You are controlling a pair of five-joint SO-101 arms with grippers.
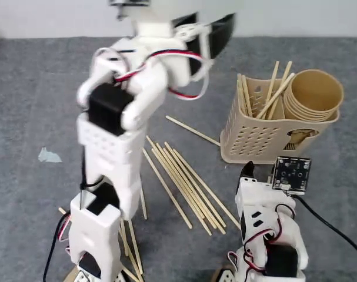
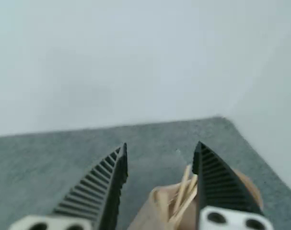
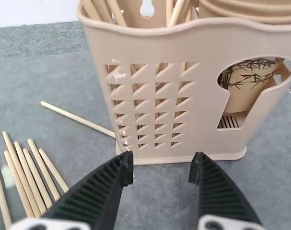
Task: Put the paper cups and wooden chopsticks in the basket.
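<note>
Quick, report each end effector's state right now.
Left end effector: open, holding nothing.
Right end effector: open, holding nothing, facing the basket.

A lab test setup (tabletop): grey felt mat (image 1: 25,88), plain white wall (image 2: 135,57)

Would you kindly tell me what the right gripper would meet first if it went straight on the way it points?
Most likely the front wall of the beige perforated plastic basket, near its base, ahead of the open right gripper; only grey carpet lies between, though depth is unclear.
</note>
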